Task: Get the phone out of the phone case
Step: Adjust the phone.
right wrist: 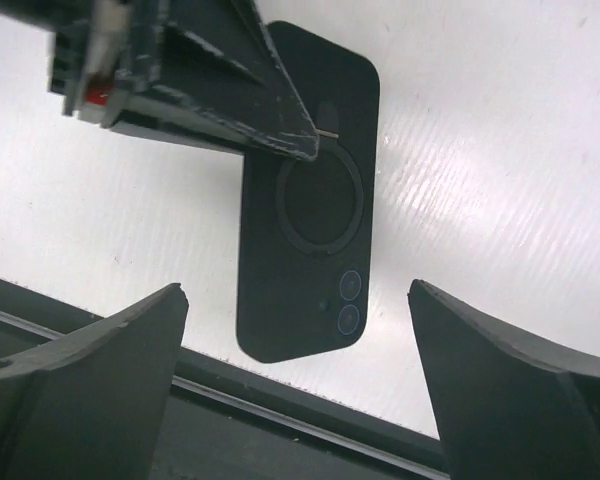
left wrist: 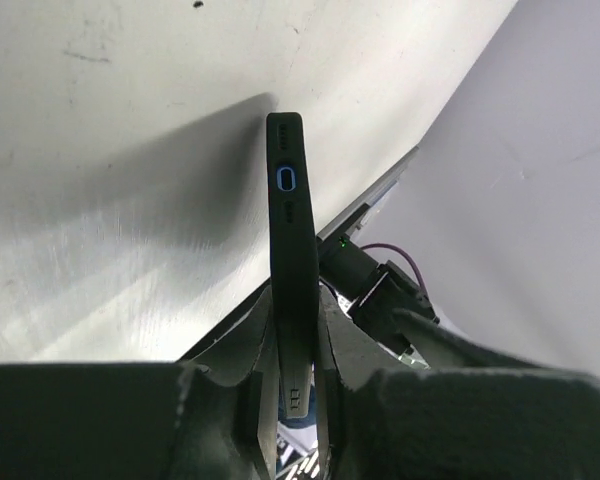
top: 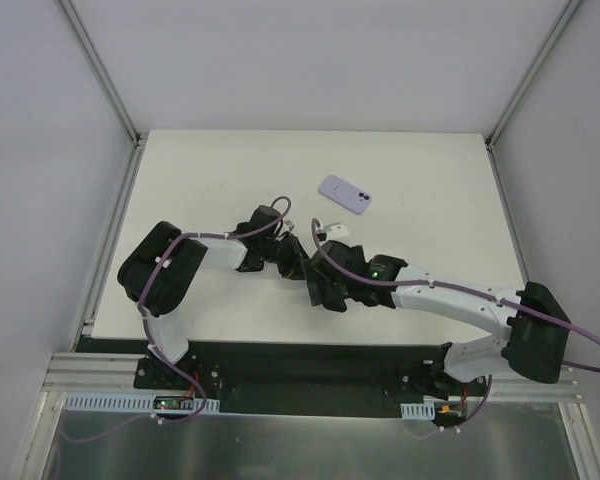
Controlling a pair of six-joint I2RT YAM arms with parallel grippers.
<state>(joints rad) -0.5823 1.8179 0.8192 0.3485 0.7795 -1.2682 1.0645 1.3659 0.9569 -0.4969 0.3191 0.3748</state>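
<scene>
A black phone case (right wrist: 300, 240) with a round ring and two blue-rimmed camera lenses on its back hangs above the white table (top: 420, 180). My left gripper (left wrist: 296, 312) is shut on it; in the left wrist view the case (left wrist: 290, 230) stands edge-on between the fingers, with a blue-rimmed port on its end. My right gripper (right wrist: 298, 290) is open, its fingertips (right wrist: 150, 320) either side of the case's camera end and not touching it. In the top view both grippers meet at mid-table, the left (top: 296, 256) and the right (top: 320, 285), and hide the case. Whether a phone is inside I cannot tell.
A lavender phone-shaped thing (top: 344, 193) with two camera dots lies flat on the table, beyond the grippers. The table's near edge and a black rail (right wrist: 310, 420) run just below the case. Grey walls surround the table.
</scene>
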